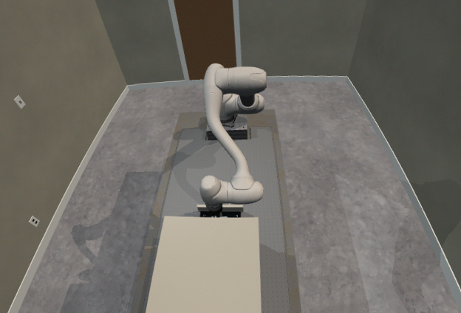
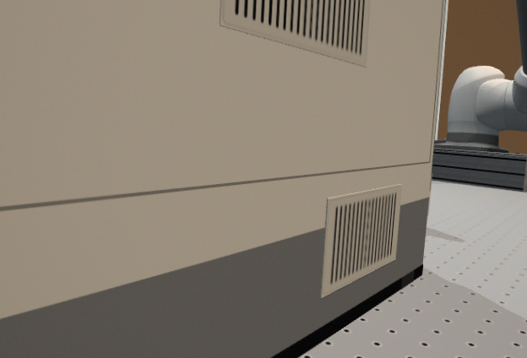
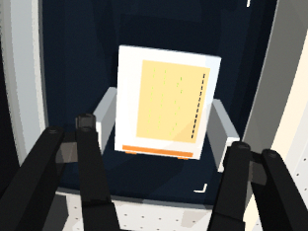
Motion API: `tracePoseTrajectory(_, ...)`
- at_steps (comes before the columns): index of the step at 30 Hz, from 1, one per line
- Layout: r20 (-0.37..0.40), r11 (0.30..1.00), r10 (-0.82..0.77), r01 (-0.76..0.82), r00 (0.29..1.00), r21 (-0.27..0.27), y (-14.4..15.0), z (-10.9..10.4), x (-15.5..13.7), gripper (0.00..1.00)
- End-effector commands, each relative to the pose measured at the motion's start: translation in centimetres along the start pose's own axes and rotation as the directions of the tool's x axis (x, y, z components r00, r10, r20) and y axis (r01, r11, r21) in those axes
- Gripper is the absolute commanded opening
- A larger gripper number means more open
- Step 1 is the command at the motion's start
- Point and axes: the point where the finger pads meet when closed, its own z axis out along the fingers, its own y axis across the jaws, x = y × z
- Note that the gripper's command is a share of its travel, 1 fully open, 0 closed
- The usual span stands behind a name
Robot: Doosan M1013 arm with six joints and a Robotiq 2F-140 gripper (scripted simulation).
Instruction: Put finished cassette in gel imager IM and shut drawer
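Note:
In the wrist view my gripper [image 3: 163, 107] is shut on the cassette FINISHED [image 3: 168, 103], a white plate with a pale orange gel field and an orange strip at its near edge; the pads grip its two long sides. It is over the dark glass [image 3: 73, 47] of IM's open drawer, inside the white corner marks [image 3: 201, 190], with its long sides roughly along theirs. I cannot tell whether it touches the glass. A finger hides the fourth mark. In the top view the arm's wrist [image 1: 213, 190] hangs over the drawer [image 1: 238, 208] and hides the gripper.
The beige imager IM [image 1: 208, 265] [image 2: 170, 111] fills the near end of the perforated deck [image 1: 267, 176] [image 2: 468, 239]. The arm's base [image 1: 227, 129] [image 2: 476, 103] stands at the far end. The drawer's grey rim [image 3: 20, 60] runs beside the glass.

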Motion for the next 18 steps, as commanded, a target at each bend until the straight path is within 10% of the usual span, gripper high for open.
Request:
tracePoseTrajectory(1,0.0,1.0,0.0,0.0,1.0,0.0,0.0,0.04,0.0,0.1)
tracePoseTrajectory(18,0.0,1.0,0.0,0.0,1.0,0.0,0.0,0.54,0.0,0.1)
